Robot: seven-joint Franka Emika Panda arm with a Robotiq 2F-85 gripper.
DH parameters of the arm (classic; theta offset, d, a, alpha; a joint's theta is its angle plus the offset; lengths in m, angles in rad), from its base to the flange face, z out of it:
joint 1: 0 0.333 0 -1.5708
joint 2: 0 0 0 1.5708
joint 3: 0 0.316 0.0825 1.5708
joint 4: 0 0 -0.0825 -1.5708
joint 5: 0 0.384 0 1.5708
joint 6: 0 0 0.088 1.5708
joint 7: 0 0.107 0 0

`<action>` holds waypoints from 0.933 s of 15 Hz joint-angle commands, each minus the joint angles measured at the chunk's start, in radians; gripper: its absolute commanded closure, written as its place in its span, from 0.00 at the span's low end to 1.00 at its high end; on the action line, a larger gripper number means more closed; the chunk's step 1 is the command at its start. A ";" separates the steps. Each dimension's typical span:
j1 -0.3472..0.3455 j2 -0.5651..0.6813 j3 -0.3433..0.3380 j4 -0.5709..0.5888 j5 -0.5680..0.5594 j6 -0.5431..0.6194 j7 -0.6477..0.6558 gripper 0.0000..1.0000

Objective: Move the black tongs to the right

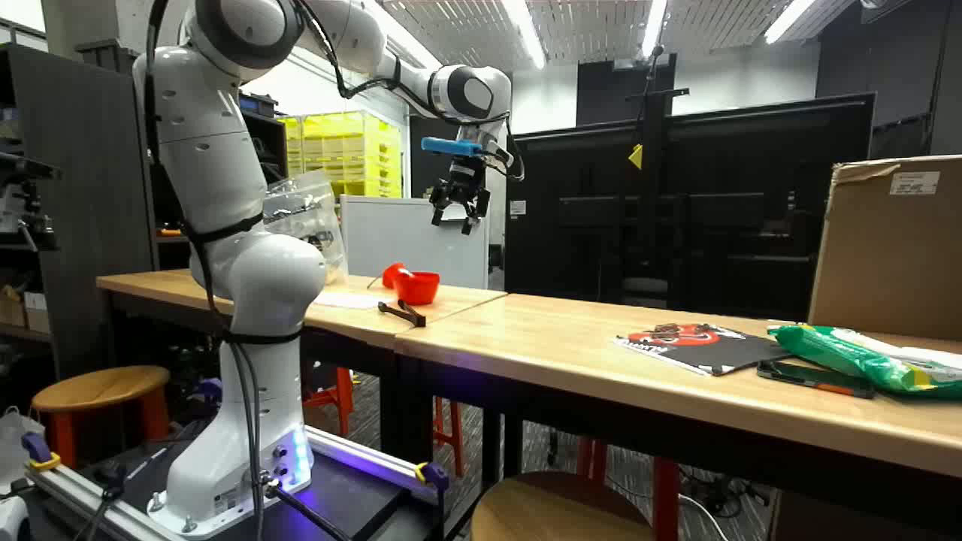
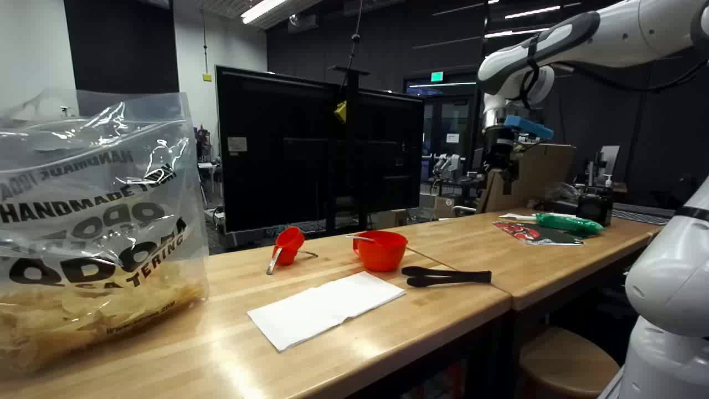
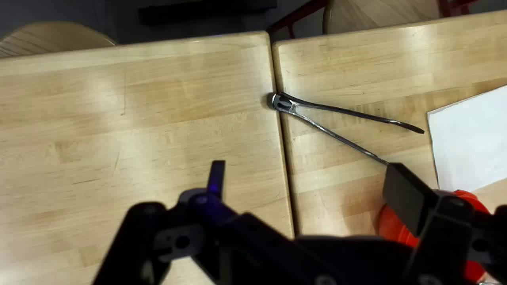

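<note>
Tongs [image 2: 460, 275] on counter [image 2: 421, 316], just beside the red bowl [image 2: 382, 255]: likely best taken by the joined end, farthest from the bowl, claw [image 1: 453, 220] turned to straddle both legs and brought low before squeezing. Black, slender, legs parted in a narrow V, tips toward the bowl. Claw spread wide, nothing in it, hanging higher than the bowl.
</note>
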 commanded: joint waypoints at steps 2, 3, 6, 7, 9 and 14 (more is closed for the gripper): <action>-0.026 0.004 0.028 -0.002 0.003 -0.007 -0.007 0.00; -0.029 0.004 0.033 -0.003 -0.003 -0.011 -0.005 0.00; -0.039 0.018 0.046 0.007 -0.060 -0.062 0.002 0.00; -0.043 0.021 0.044 0.005 -0.065 -0.067 0.006 0.00; -0.055 0.020 0.037 -0.003 -0.065 -0.066 0.011 0.00; -0.099 -0.007 -0.001 -0.029 -0.017 -0.052 -0.007 0.00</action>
